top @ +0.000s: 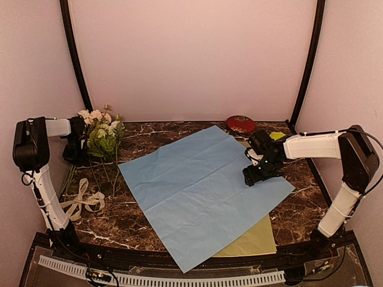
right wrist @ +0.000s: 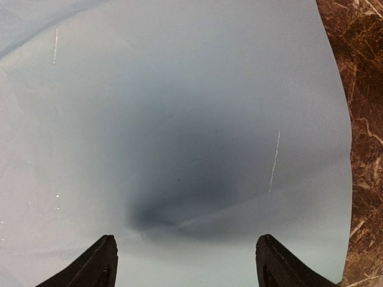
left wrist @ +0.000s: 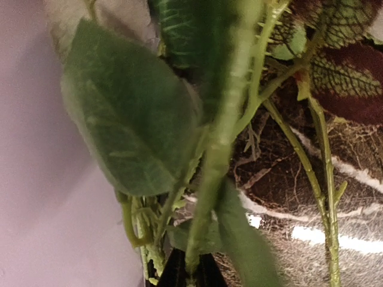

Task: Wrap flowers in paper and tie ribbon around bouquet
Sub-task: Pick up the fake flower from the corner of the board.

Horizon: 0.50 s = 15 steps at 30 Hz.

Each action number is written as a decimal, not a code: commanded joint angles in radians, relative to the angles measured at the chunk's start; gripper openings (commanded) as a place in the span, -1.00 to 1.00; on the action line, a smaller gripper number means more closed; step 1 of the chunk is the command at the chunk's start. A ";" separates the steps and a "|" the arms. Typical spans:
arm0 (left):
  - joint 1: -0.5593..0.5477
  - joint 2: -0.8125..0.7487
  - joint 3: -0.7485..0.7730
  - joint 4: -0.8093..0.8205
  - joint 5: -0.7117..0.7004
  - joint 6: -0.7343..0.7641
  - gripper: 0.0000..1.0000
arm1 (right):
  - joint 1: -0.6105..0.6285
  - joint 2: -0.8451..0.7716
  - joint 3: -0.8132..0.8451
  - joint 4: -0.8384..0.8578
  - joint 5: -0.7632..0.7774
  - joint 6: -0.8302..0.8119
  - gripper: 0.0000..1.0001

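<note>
The left gripper (left wrist: pixel 191 276) has its dark fingertips drawn together at the bottom of the wrist view. A green stem of the flowers (left wrist: pixel 218 149) runs down between them, so it reads as clenched on that stem, though leaves crowd the lens and blur the contact itself. The right gripper (right wrist: pixel 188 269) is released, with its fingers (right wrist: pixel 99 269) wide apart and nothing between them. It hangs low over the paper (right wrist: pixel 179 119), and whether it touches the sheet I cannot tell.

From above, the flowers (top: pixel 103 134) sit just off the paper's left corner, with their heads toward the far wall. The paper (top: pixel 197 191) lies flat with its pale blue face up and covers most of a yellow-green sheet (top: pixel 254 239). The ribbon (top: pixel 81 203) lies in loose loops left of the paper, and a red round tin (top: pixel 240 124) sits beyond its far corner.

The stems look thin, light and springy, and probably slick. A hold low on the gathered stems, below the leaves, should keep them from fanning out or slipping. The paper looks flimsy and quick to crease, so an edge or corner is the place to pinch it.

Each arm rises from its base to a high elbow. The forearm then reaches inward toward the paper, with the wrist bent downward.
</note>
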 commanded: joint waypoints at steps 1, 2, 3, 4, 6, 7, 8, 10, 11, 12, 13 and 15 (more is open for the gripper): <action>0.002 0.002 0.015 -0.006 -0.033 0.005 -0.95 | 0.006 0.001 0.026 -0.007 -0.012 -0.008 0.61; 0.002 0.004 0.016 -0.006 -0.039 0.005 -0.98 | 0.006 0.002 0.024 -0.008 -0.011 -0.008 0.61; 0.002 0.007 0.015 -0.005 -0.043 0.007 -1.00 | 0.006 -0.001 0.024 -0.008 -0.011 -0.008 0.61; 0.003 0.008 0.015 -0.006 -0.045 0.007 -1.00 | 0.005 -0.001 0.024 -0.008 -0.010 -0.009 0.61; 0.003 0.009 0.015 -0.006 -0.038 0.007 -1.00 | 0.006 -0.002 0.024 -0.009 -0.011 -0.009 0.62; 0.002 0.009 0.015 -0.007 -0.031 0.005 -1.00 | 0.006 -0.002 0.024 -0.009 -0.011 -0.009 0.61; 0.002 0.009 0.015 -0.008 -0.024 0.004 -1.00 | 0.006 -0.004 0.024 -0.009 -0.010 -0.009 0.61; 0.002 0.007 0.018 -0.012 -0.012 0.000 -1.00 | 0.005 -0.005 0.024 -0.009 -0.010 -0.009 0.61; 0.003 0.001 0.020 -0.018 -0.008 -0.008 -1.00 | 0.005 -0.008 0.025 -0.011 -0.011 -0.009 0.61; 0.003 -0.011 0.021 -0.022 -0.005 -0.018 -1.00 | 0.006 -0.010 0.024 -0.011 -0.008 -0.008 0.61; 0.002 -0.028 0.018 -0.023 0.000 -0.031 -1.00 | 0.005 -0.012 0.023 -0.012 -0.009 -0.008 0.61; 0.002 -0.080 -0.002 -0.014 0.017 -0.057 -1.00 | 0.006 -0.018 0.023 -0.012 -0.007 -0.007 0.61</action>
